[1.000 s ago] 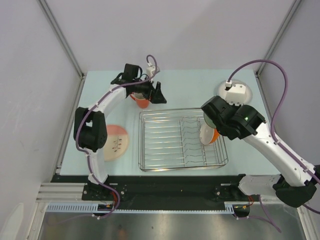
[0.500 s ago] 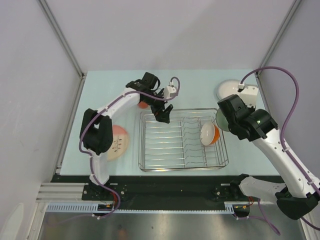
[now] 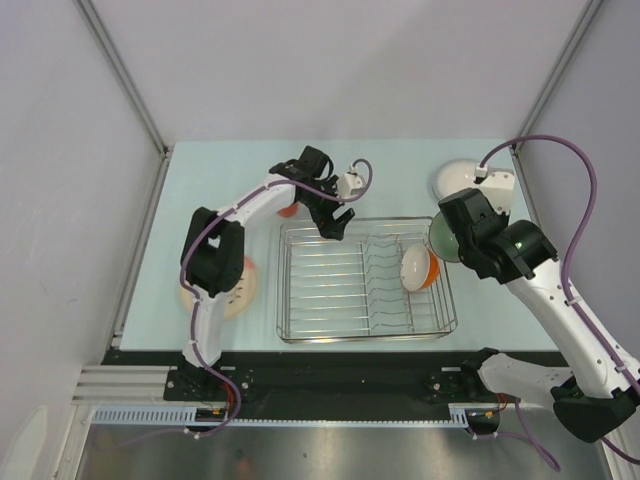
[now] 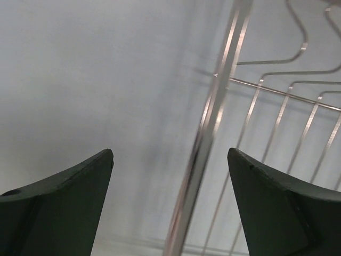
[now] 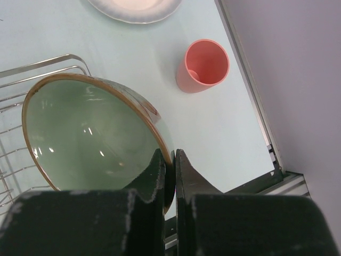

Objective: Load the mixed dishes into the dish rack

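Note:
The silver wire dish rack [image 3: 340, 300] sits mid-table, and an orange-and-white bowl [image 3: 418, 267] stands on edge at its right end. My left gripper [image 3: 331, 226] hangs open and empty over the rack's back rim, left of its middle. In the left wrist view the rack's rim wire [image 4: 209, 128] runs between the spread fingers of that gripper [image 4: 170, 156]. My right gripper [image 5: 174, 158] is shut on the rim of the pale green bowl [image 5: 90, 133], held tilted just right of the rack [image 5: 32, 66]. From above, that bowl [image 3: 440, 238] shows at the rack's right edge.
An orange mug [image 3: 287, 208] peeks out behind the left arm. The pink plate [image 3: 240, 290] lies left of the rack, partly under that arm. A white plate [image 3: 452, 178] lies at the back right. A pink tumbler [image 5: 202, 65] stands upright near the table's right edge.
My left gripper swung right from the orange mug to the rack's back rim, left of its middle, still empty. My right gripper carried the green bowl slightly right, off the rack's right end.

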